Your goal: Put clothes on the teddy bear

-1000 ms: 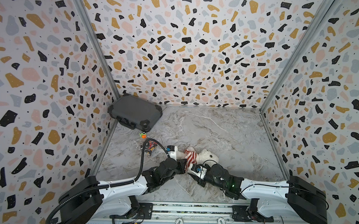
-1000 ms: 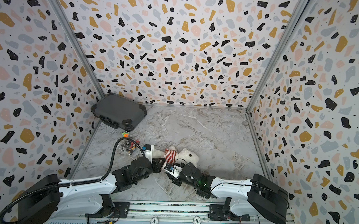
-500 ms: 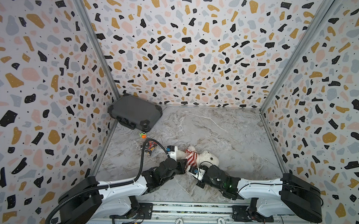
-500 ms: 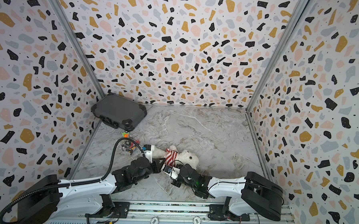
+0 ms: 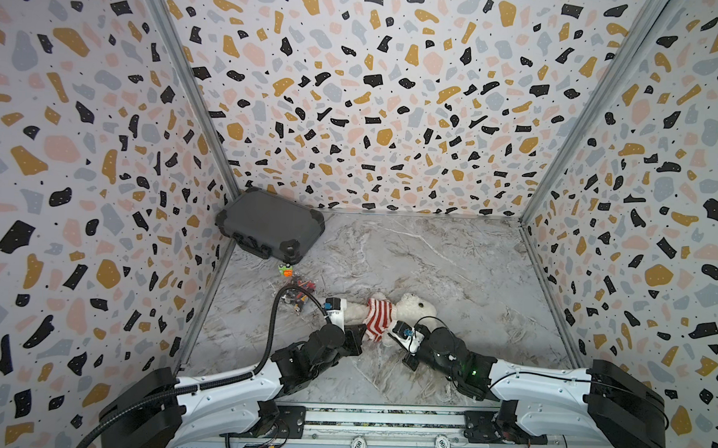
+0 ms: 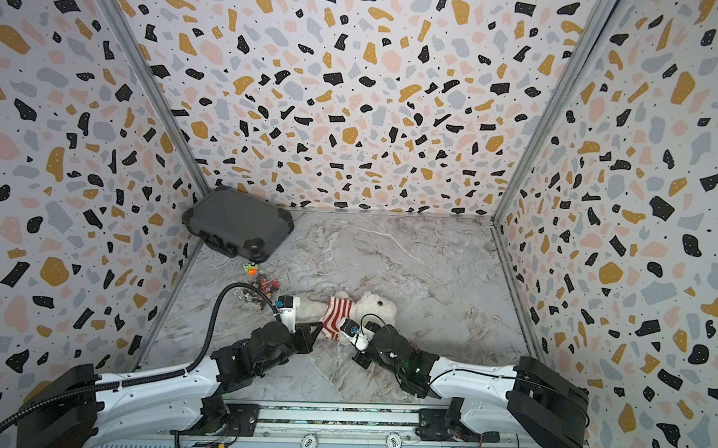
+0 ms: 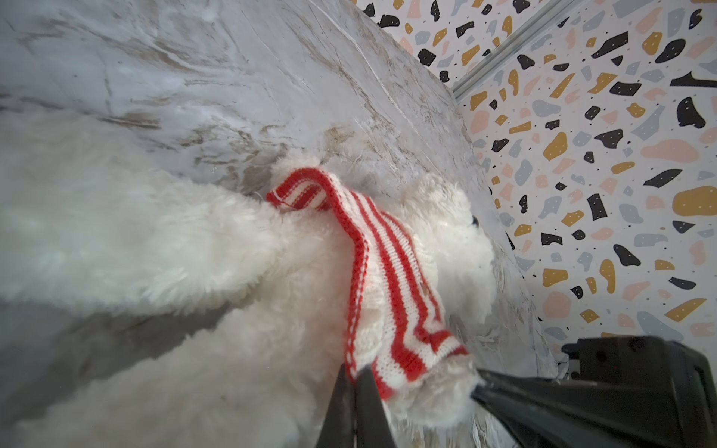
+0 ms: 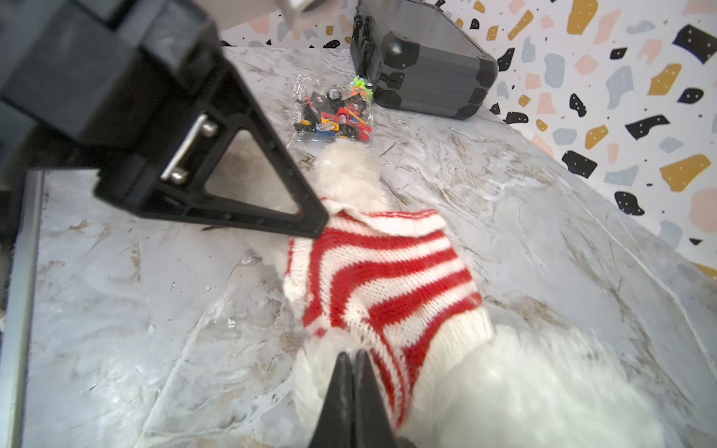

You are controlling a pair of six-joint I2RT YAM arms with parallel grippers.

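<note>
The left tool (image 7: 355, 388) was pinched shut on the hem of the striped sweater (image 5: 380, 319); the right tool (image 8: 351, 368) was also closed, its tips together where the sweater's edge met fur, though whether they caught knit or fur I could not tell; the sweater sat bunched round the chest of the teddy bear (image 5: 416, 306), belly and legs bare; the bear lay on the table (image 5: 451, 258), well apart from the dark case (image 5: 268, 223); a bag of bricks (image 8: 333, 112) lay between the case and the bear's feet.
</note>
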